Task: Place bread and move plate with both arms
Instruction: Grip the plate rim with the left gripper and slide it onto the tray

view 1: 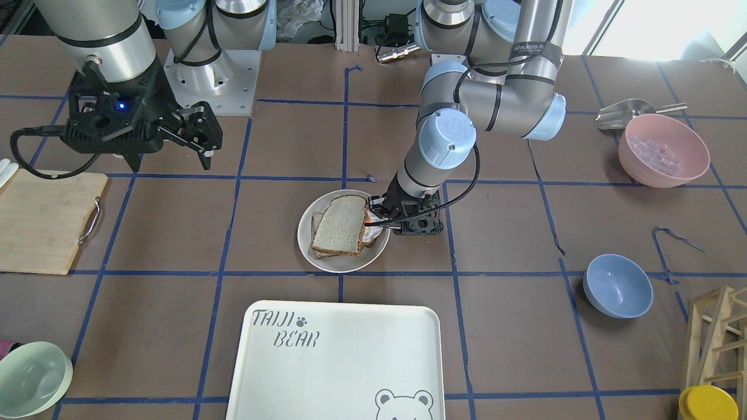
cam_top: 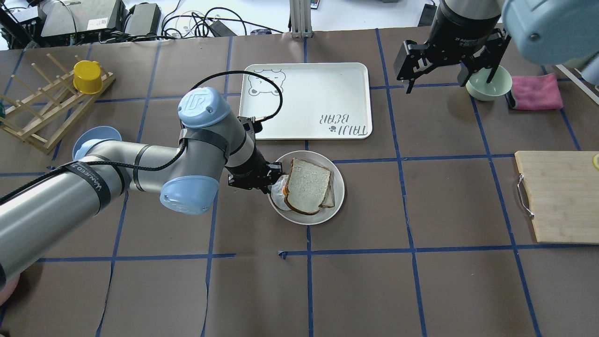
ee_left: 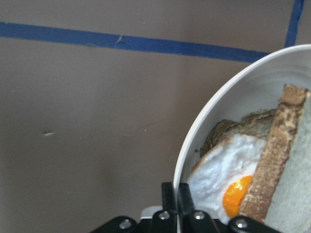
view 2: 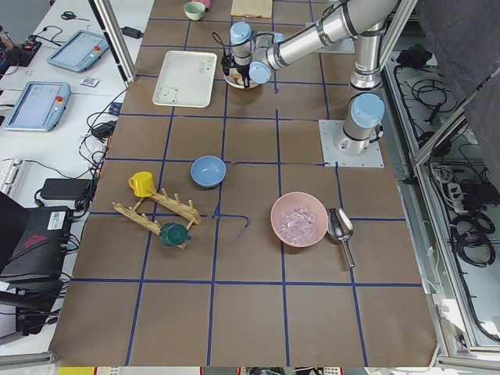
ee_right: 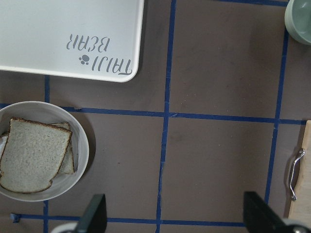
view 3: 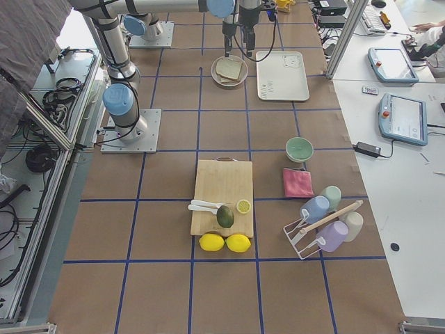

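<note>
The bread [cam_top: 306, 185] lies as the top slice on the round plate [cam_top: 304, 220], over a fried egg [ee_left: 228, 174] and a squarer slice. It also shows in the front view [view 1: 340, 223] and the right wrist view [ee_right: 31, 158]. My left gripper [cam_top: 276, 180] is low at the plate's rim and shut on it; the left wrist view shows its fingers [ee_left: 170, 194] pinching the rim [ee_left: 218, 107]. My right gripper [cam_top: 449, 82] hangs high over the far right of the table, open and empty, well away from the plate [ee_right: 80, 145].
The white "TAIJI BEAR" tray [cam_top: 304, 100] lies just beyond the plate. A green bowl [cam_top: 486, 86] and a pink cloth [cam_top: 536, 91] sit under and beside the right gripper. A cutting board [cam_top: 557, 201] is at the right, a wooden rack [cam_top: 42, 112] and a blue bowl [view 1: 617, 286] at the left.
</note>
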You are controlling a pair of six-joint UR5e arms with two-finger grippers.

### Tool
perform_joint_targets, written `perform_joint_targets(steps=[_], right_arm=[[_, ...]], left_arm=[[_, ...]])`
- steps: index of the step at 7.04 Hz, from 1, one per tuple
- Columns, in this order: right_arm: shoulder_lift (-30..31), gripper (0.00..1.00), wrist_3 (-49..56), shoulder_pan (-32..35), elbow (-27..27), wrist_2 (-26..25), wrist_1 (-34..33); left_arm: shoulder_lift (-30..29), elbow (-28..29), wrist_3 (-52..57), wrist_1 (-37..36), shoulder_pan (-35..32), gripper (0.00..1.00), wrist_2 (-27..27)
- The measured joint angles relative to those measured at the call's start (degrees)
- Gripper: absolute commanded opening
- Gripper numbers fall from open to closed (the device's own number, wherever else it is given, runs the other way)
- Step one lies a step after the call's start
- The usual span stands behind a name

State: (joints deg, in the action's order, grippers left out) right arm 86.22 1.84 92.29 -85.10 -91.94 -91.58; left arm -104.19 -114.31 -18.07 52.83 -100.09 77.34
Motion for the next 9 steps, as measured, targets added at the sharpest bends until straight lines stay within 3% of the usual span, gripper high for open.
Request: perform_joint_targets(steps=[4,9], right_arm=[[0.0,1.0,0.07,-0.02,-0.06,0.0,0.0],[-0.05,1.0,0.1,-0.01,-0.07,0.0,-0.03]], left_arm=[[-1.92,8.1,-4.35,0.47,5.04,0.0,-6.86],[-18.03,26.35,-6.5,0.11,5.34,0.0,-9.11]])
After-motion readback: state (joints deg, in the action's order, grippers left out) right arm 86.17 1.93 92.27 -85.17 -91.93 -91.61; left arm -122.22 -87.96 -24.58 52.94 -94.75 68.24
